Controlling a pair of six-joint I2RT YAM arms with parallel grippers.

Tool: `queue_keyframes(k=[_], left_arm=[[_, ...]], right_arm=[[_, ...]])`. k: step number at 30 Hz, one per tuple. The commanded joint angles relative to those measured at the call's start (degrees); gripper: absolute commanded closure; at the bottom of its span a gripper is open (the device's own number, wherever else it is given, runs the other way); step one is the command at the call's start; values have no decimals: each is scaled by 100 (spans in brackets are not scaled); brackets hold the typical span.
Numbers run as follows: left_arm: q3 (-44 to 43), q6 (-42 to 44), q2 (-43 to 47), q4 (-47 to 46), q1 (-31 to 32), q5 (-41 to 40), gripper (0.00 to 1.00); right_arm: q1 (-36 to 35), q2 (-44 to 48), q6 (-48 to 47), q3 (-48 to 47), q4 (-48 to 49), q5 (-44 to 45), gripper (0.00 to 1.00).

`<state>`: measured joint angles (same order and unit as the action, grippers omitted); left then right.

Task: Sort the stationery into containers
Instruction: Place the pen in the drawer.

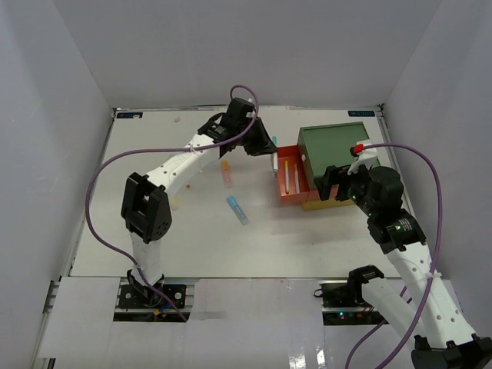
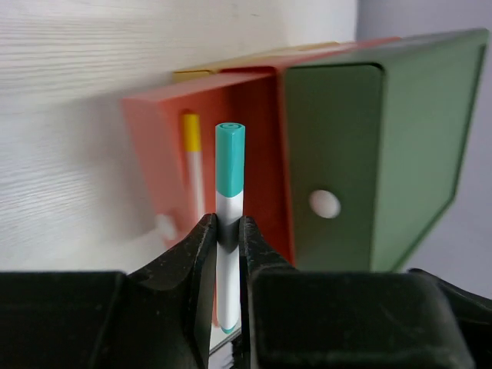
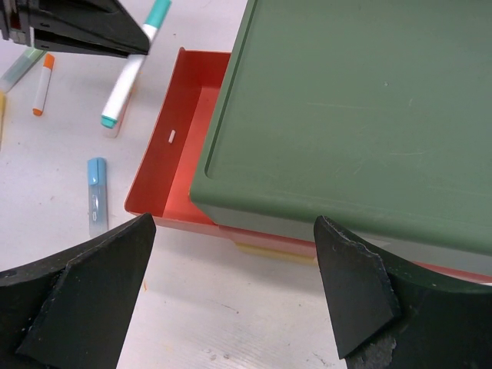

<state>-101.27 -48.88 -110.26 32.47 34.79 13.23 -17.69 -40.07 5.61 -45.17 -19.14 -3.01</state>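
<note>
Left gripper clamped on teal marker.
Red-orange drawer open just ahead; marker's long axis points toward it. Right gripper spread apart.

The marker is white with a teal cap. The left claw is black. The top drawer is dark green, the middle drawer red-orange, and the bottom drawer yellow. The pen is white with a yellow cap. One stick is light blue. Another stick is orange and white. The tabletop is white.
</note>
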Motion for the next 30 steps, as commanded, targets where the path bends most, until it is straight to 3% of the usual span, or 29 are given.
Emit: queue_keyframes(k=[1,4,8,11,19,23,30], left_arm=[[-462,-323,-241,-153,239,223,93],[-700,-437,-470,-179,415,223,90],[-771,-517,-585,-188,538,127,71],[-649,-526,-488,-188,564,-22,64],[-314,-227,-128,-162,556,-418,29],[10,54,187,49,433,-690,25],[1583,773,1215,285,-647,-1390,26]], right_arm=[[3,96,2,-10,226,2,10],[-6,123,2,17,226,37,10],[-6,131,2,26,226,63,10],[-6,114,2,34,235,63,10],[-6,96,2,43,244,46,10],[3,123,-7,34,226,63,10],[3,114,2,87,261,11,10]])
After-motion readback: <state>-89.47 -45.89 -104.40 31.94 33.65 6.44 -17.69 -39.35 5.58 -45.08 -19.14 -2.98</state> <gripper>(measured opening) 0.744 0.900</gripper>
